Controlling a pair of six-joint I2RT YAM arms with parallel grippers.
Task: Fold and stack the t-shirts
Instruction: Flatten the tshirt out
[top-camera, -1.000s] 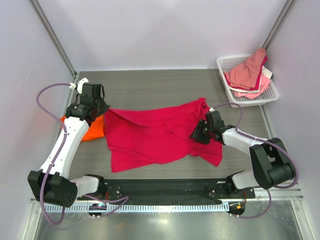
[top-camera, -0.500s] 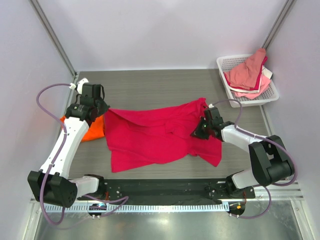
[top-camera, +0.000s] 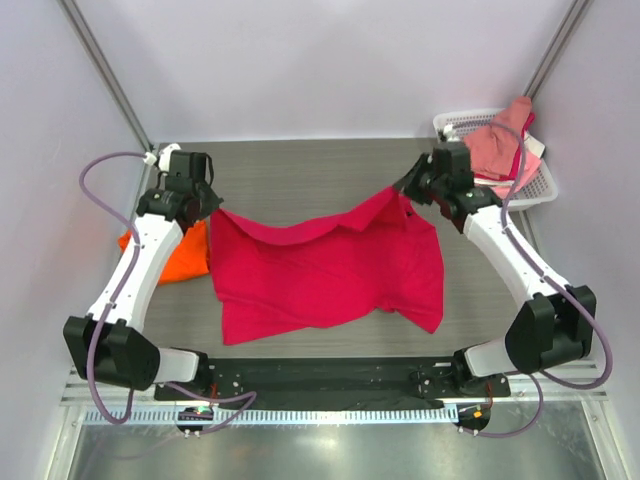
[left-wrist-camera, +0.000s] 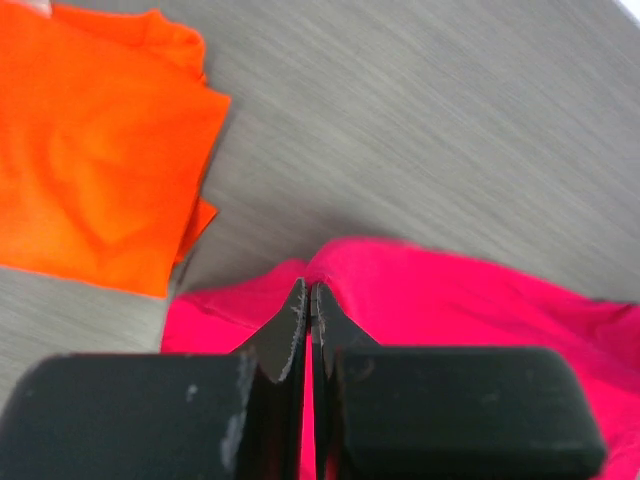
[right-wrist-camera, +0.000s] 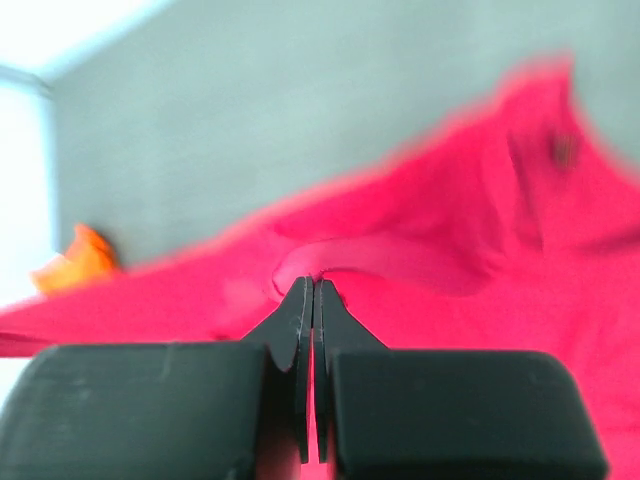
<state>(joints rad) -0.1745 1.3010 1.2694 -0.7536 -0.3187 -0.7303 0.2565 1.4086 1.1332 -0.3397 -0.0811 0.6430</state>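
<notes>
The crimson-red t-shirt lies spread on the grey table, its far edge lifted at both ends. My left gripper is shut on its far left corner; the wrist view shows the jaws closed on a red fold. My right gripper is shut on the far right corner, with red cloth pinched between the jaws. The folded orange t-shirt lies at the left edge, partly under my left arm, and shows in the left wrist view.
A white lattice basket with pink and red clothes stands at the back right, just behind my right wrist. Walls close in on the table at the left, right and back. The arm bases sit on the near rail.
My right gripper has swung from the shirt's middle right up to the back right, carrying the red cloth and stretching the far edge. My left gripper shifted slightly toward the back.
</notes>
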